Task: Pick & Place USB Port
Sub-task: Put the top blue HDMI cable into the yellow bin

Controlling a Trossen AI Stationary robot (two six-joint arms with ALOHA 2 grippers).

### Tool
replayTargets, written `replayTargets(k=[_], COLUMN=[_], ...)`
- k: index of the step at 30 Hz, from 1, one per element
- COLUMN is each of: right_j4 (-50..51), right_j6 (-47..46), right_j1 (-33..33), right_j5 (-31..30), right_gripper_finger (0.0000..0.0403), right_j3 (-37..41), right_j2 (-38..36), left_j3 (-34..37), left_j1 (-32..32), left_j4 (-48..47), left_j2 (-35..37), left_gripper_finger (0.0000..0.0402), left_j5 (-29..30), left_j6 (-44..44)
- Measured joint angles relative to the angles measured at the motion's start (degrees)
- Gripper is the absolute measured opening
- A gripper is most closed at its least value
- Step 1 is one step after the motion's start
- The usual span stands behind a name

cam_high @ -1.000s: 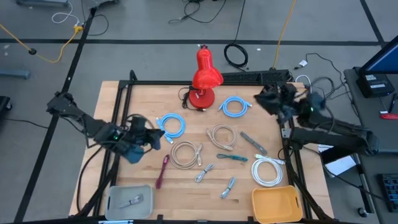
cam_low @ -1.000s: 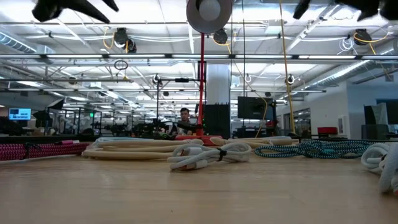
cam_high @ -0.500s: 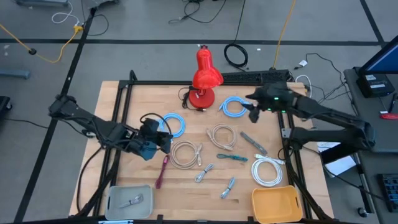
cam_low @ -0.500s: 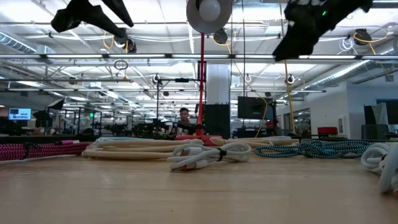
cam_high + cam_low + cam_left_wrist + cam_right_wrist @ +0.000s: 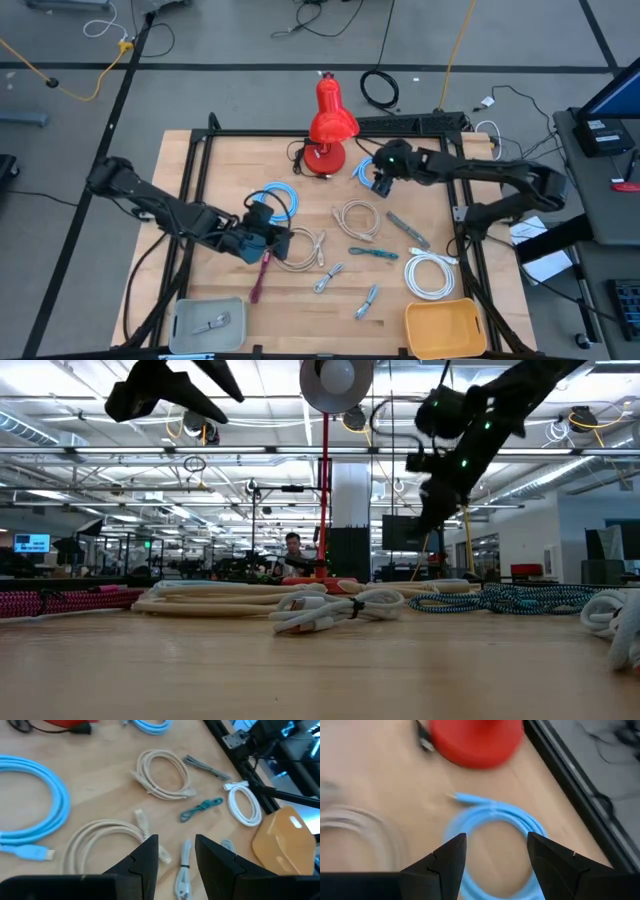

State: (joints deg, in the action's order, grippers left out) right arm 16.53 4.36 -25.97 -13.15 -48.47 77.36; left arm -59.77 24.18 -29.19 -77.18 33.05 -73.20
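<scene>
**A:** Since the R gripper [image 5: 495,840] hangs right over the small blue coil [image 5: 496,825], w/ its jaws spread and nothing held, how should it take the coil?

**B:** I'd go straight down and pinch one side of the loop, not the middle, which is just bare wood. The plug end [image 5: 457,796] points at the red lamp [image 5: 330,125], so come in on the far side, away from the base. Close slow, b/c cable slips and the loop may sag open when lifted.

**A:** Is that def the task's piece?

**B:** Can't say for sure. Several USB leads lie about, but it's the one framed btwn those fingers. It lies at the back of the table, just beside the lamp base.

**A:** And where would it be dropped?

**B:** Prob the grey tray [image 5: 207,323] at the front-left corner, which already has a small bundled grey cable in it, or the yellow bin [image 5: 440,328] at front-right. Can't tell which.

**A:** Arm pose?

**B:** The R arm is stretched long across the back edge, wrist tipped down, gripper well above the wood in the low view.

**A:** And the other arm?

**B:** The L gripper [image 5: 176,840] is also open and empty. That arm reaches in from the left side, over the beige coil [image 5: 105,840] nr mid-table, w/ a short grey lead [image 5: 182,875] just ahead. It's well apart from the R, so no clash risk yet.
</scene>
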Motion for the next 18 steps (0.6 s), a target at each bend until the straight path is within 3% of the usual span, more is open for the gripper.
replayTargets(k=[5,12,18], right_j4=[-0.11,-1.84,-0.35], right_j6=[-0.60,-2.19,-2.09], right_j1=[-3.61,-9.15,-9.98], right_j5=[-4.92,-1.30,-0.02], right_gripper_finger=[0.0206,0.0206,0.0206], right_j3=[0.00,0.00,0.00], right_j2=[3.41,6.39,9.63], left_j3=[0.00,0.04,0.04], left_j1=[0.80,0.98,0.96], left_j4=[2.05,2.30,2.31], left_j2=[-1.06,-1.25,-1.25], left_gripper_finger=[0.0131,0.0131,0.0131], left_j5=[-0.14,-0.52,-1.43], left_j6=[-0.22,0.06,0.37])
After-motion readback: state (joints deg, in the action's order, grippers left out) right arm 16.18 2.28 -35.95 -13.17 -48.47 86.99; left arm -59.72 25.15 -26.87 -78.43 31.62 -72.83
